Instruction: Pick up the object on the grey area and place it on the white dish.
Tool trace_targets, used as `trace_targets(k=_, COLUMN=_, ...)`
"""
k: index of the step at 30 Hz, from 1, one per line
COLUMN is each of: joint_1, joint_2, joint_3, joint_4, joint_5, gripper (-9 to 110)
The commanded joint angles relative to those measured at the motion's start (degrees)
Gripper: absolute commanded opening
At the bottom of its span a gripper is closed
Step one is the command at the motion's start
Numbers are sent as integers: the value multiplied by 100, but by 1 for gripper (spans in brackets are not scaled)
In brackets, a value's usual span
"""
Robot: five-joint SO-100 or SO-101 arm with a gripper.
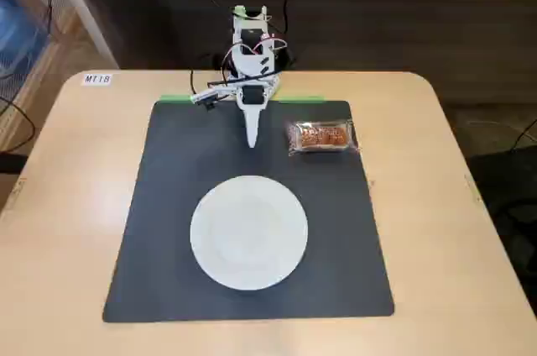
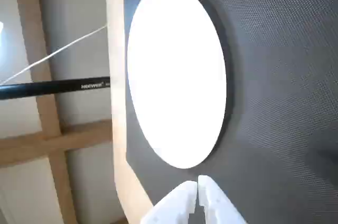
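Since the snack sits at the upper right of the grey mat, off to the right of the gripper in the fixed view, the wrist view can't see it at all; it only shows the white dish and mat. Main risk, as I read it: approach runs on the fixed view alone, so a small aim error means the fingers land on the crinkly wrapper edge and it slips out or skids across the mat. Wrapper is clear and glossy, probably low grip. Second risk: the snack lies near the mat's right edge, so a shove could push it onto the wooden table.

Pose: arm folded near its base at upper centre of the fixed view, gripper pointing down toward the mat, just beyond the dish, tips pressed together in both views, holding nothing. Gripper enters the wrist view from the bottom edge, just below the dish rim. Dish is empty.
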Motion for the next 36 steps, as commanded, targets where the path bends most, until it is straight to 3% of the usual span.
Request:
trace_targets(k=1, joint_1=-114, joint_2=149, joint_3=202, joint_4=185, joint_5=-457, gripper=0)
trace_targets(k=14, joint_1=-211, joint_2=149, joint_3=26, joint_4=281, joint_5=-633, gripper=0)
trace_targets(k=21, joint_1=-791, joint_2=-782, joint_3=-2681, joint_4=738, joint_5=-791, gripper=0)
trace_targets(k=27, joint_1=-2276, joint_2=-2804, joint_3=-4667, joint_4=844, joint_5=-554, gripper=0)
trace_targets(k=36, joint_1=-3270, joint_2=-4614, joint_3=-6223, joint_4=2004, joint_5=1310, gripper=0)
